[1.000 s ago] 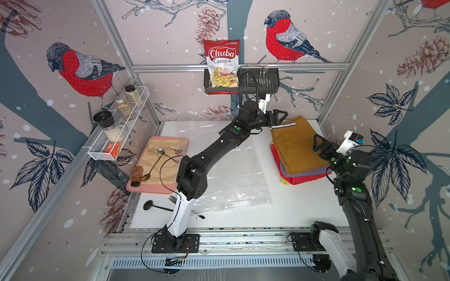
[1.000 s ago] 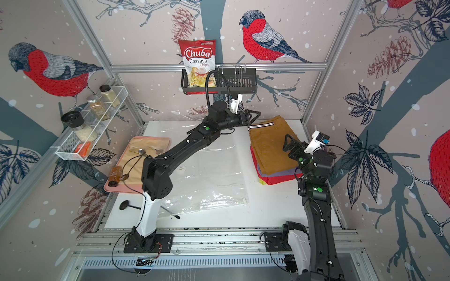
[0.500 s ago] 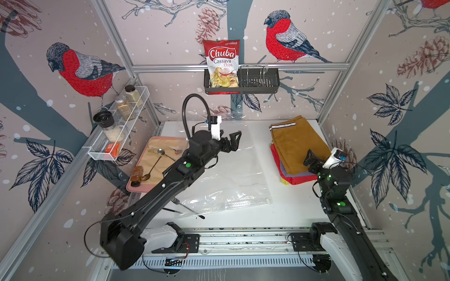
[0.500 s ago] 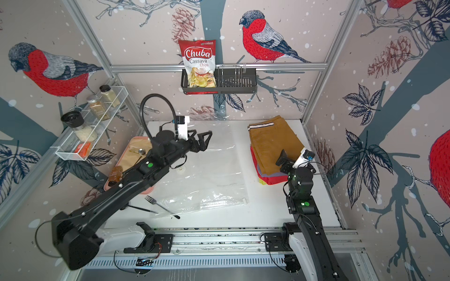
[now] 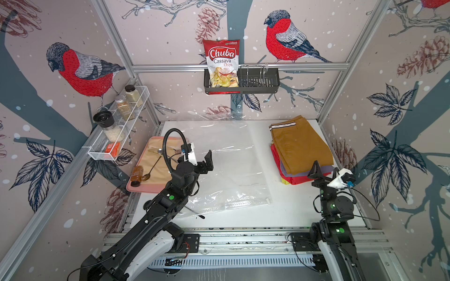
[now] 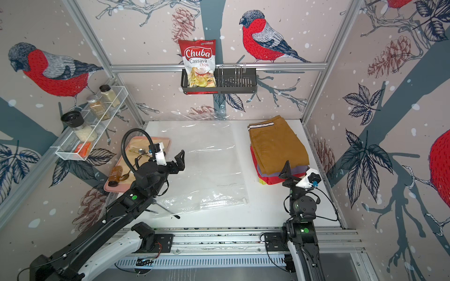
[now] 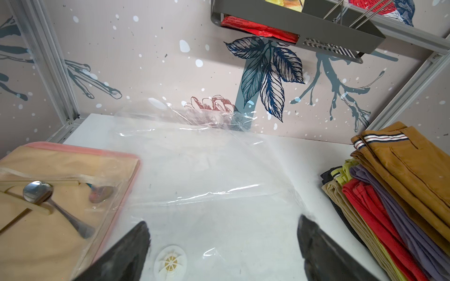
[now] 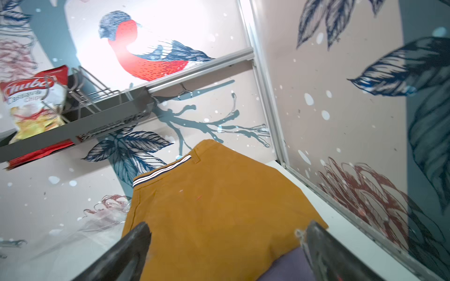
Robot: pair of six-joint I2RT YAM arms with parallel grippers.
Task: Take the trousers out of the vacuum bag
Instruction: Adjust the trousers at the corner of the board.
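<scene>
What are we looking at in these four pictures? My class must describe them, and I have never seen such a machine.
Two robot arms stand at a white table, each ending in jaws for grasping. Two pictures look down on the whole scene from above; the other two come from cameras on the arms' wrists, looking out between the jaws. The left arm hovers over the vacuum bag, which lies flat, clear and apparently empty. The right arm faces the trousers, folded in a stack beside the bag. A pink tray holding a spoon lies beside the left arm. Both sets of jaws stand open and hold nothing.
</scene>
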